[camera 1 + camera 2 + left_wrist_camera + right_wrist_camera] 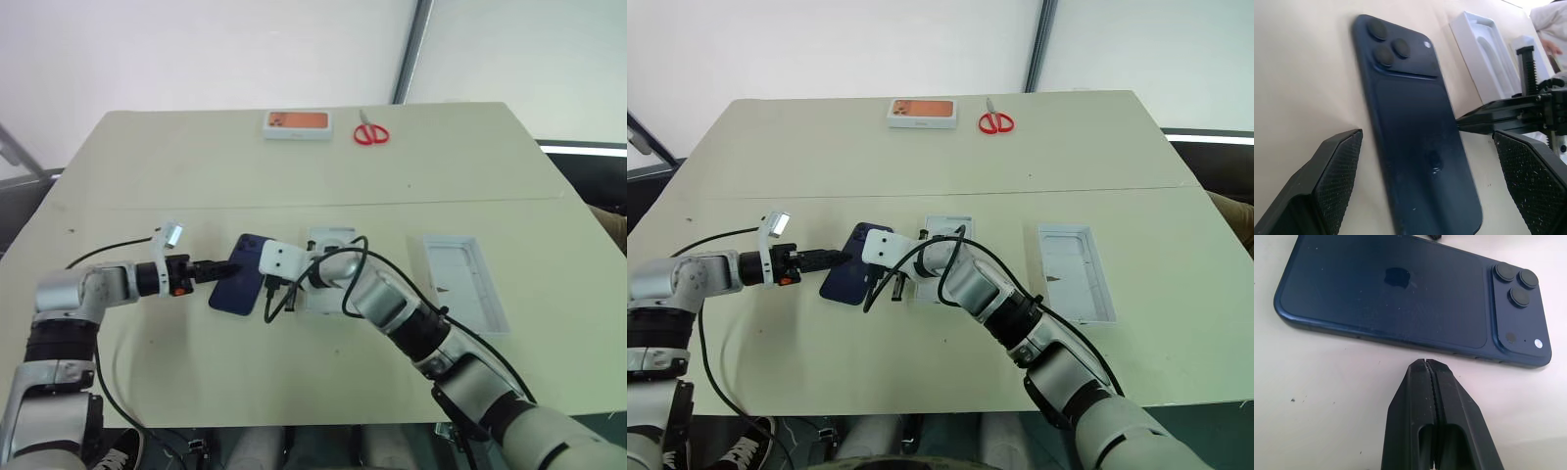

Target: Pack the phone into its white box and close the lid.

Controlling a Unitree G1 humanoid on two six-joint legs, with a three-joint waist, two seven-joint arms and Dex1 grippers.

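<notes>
The navy-blue phone (238,277) lies back up on the table, its camera bump toward the far side. My left gripper (223,269) is open at the phone's left side, and in the left wrist view its black pads (1334,171) stand on either side of the phone's near end. My right gripper (1425,364) is shut with nothing in it, its tip right at the phone's right long edge. The white box (331,238) lies just right of the phone, partly hidden by my right arm. The lid (466,279) lies open side up further right.
A small orange-topped white box (298,123) and red scissors (370,132) lie at the table's far edge. Black cables loop from both wrists, one over the white box. Bare tabletop lies in front of the phone.
</notes>
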